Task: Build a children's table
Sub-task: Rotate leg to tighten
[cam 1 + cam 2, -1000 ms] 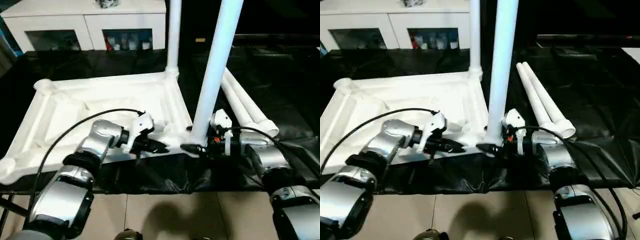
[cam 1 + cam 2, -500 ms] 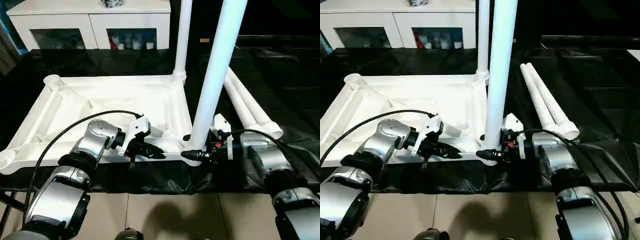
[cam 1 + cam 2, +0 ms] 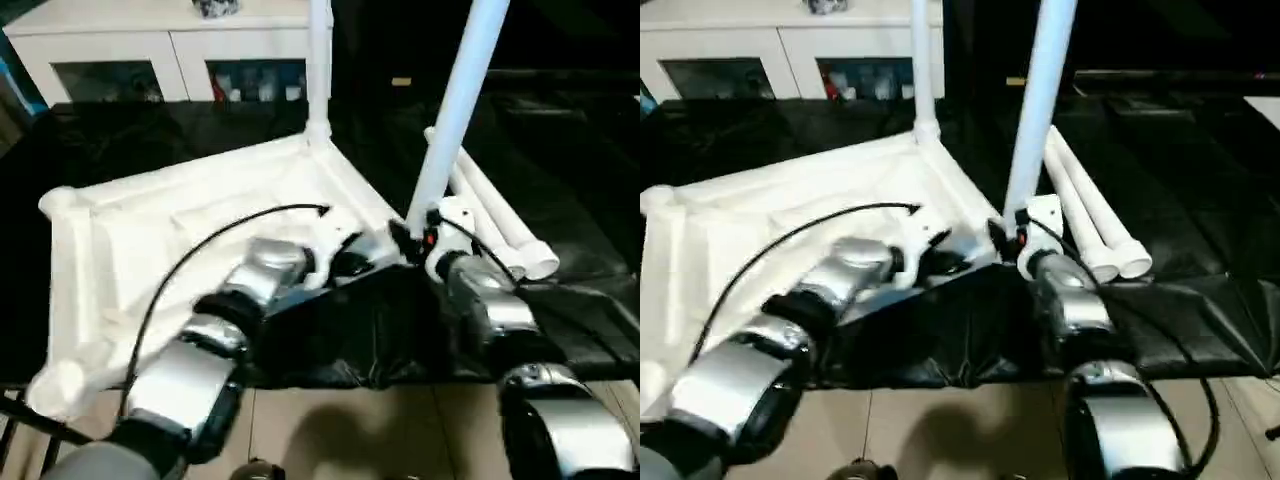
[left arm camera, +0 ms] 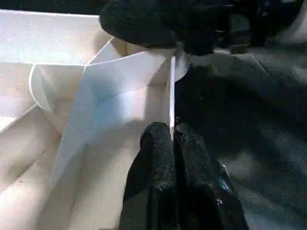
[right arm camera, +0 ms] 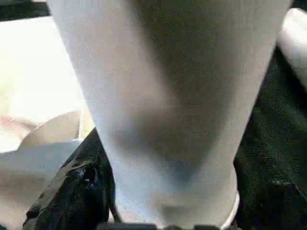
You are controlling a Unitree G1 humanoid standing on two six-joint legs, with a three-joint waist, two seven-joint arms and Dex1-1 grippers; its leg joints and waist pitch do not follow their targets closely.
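The children's table lies upside down as a white ribbed top [image 3: 180, 220] on black cloth. One white leg [image 3: 319, 60] stands upright in its far corner socket. A second leg [image 3: 455, 110] rises from the near right corner, leaning right at its top. My right gripper [image 3: 405, 238] is closed around the base of this leg [image 5: 168, 96], with one black finger [image 5: 72, 191] beside it. My left gripper [image 4: 171, 135] is shut on the top's thin rim [image 4: 171, 86] just left of that corner. Two more legs [image 3: 495, 215] lie side by side to the right.
A white glass-door cabinet [image 3: 160, 50] stands behind the work. Black cloth [image 3: 560, 140] covers the platform and hangs over its front edge. Tiled floor [image 3: 350, 430] shows below my forearms.
The table top has swung, its near right corner pushed away from me and the far leg shifted left. Both arms have stretched forward with it. The held leg leans more.
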